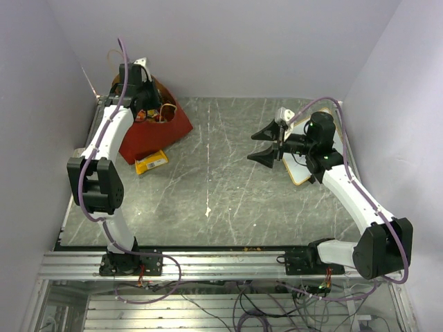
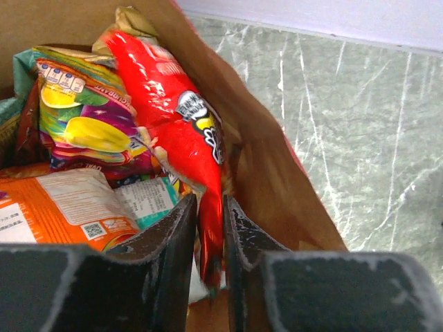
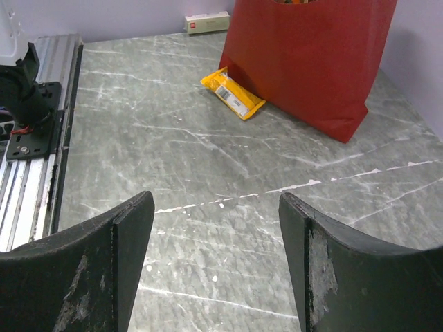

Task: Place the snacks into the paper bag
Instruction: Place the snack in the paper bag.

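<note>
L tool (image 2: pixel 211 211) on crinkly red pkt (image 2: pixel 169 117)

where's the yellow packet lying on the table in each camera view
Top external: the yellow packet lies on the table at the left, beside the near corner of the red paper bag.
Left wrist: not in it; this view looks down into the bag.
Right wrist: upper middle, just left of the bag's base.
Shared landmark: the red paper bag.
</note>
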Robot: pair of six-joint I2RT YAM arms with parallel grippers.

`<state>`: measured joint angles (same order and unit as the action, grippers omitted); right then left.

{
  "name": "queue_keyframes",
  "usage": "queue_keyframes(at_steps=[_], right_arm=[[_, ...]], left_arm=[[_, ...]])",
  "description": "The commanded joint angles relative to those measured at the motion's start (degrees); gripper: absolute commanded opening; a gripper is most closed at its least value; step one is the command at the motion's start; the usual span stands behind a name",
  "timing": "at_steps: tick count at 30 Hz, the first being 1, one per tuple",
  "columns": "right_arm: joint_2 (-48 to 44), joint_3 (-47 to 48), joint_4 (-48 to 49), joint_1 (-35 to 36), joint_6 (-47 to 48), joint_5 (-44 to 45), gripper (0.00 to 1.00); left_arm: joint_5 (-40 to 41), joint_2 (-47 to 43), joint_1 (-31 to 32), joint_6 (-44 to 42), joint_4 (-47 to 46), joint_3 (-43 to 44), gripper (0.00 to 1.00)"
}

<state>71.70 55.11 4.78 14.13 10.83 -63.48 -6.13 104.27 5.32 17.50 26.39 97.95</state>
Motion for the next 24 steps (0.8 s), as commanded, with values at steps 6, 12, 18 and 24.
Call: queue_keyframes(at_steps=[6,12,18,24], right_arm=[[-1.5,-0.1,1.4,-1.1,-0.4,1.4,0.82],[-1.3,-0.3,1.6,-1.2,-0.5,1.0,0.85],[-0.5,0.2,0.9,-1.2,-0.5,0.4,0.86],[-0.3,0.2,1.1,-1.2,-0.9,0.1,0.88]], left_arm=[[-4.4,-1.4,-0.3,-2.6,-0.1,4.1,0.63],[-3.7,-4.9,-0.6,-6.4,1.8,4.1,0.86],[-0.6,-10.9,-0.9,-12.6,2.0,1.8,0.96],[2.4,-17.6,-1.0,-21.9,3.7,-2.1,0.98]])
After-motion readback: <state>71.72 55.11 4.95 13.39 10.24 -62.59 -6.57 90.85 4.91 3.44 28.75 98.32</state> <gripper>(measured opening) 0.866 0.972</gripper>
